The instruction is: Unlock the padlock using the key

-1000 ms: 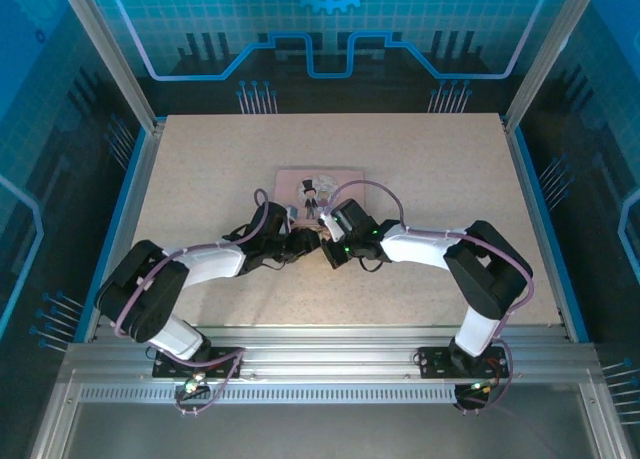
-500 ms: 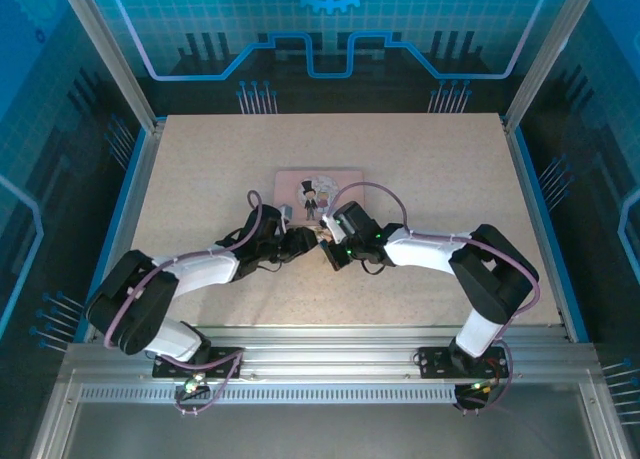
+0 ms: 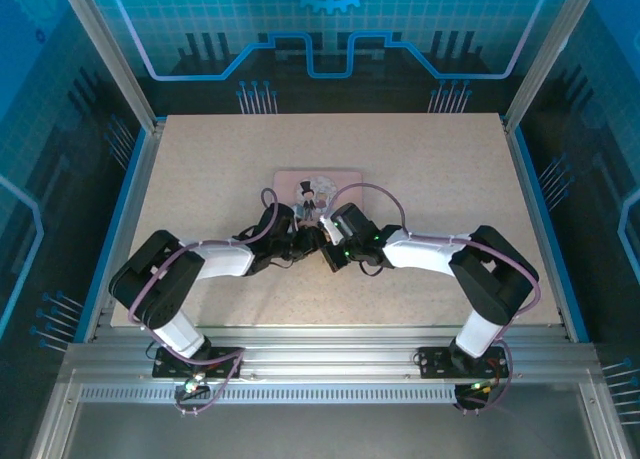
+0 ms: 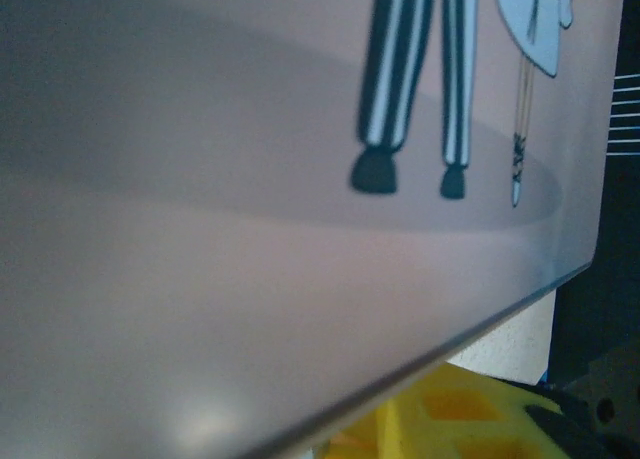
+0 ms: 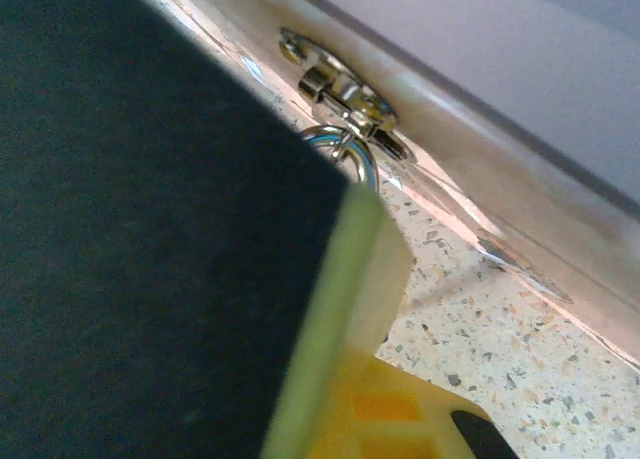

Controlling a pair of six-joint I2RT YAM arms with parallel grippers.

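right claw (image 3: 326, 251), jaws together, meets left claw (image 3: 305, 241), opening impossible to tell, at the pink tin's (image 3: 348, 182) near edge.

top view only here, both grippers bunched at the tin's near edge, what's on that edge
observer: right wrist shows a metal hasp on the tin's side wall
operator: anything in it
observer: a shiny ring hangs from it and runs behind the right finger
operator: and the left wrist
observer: it looks across the lid, close up, at striped cartoon legs printed there
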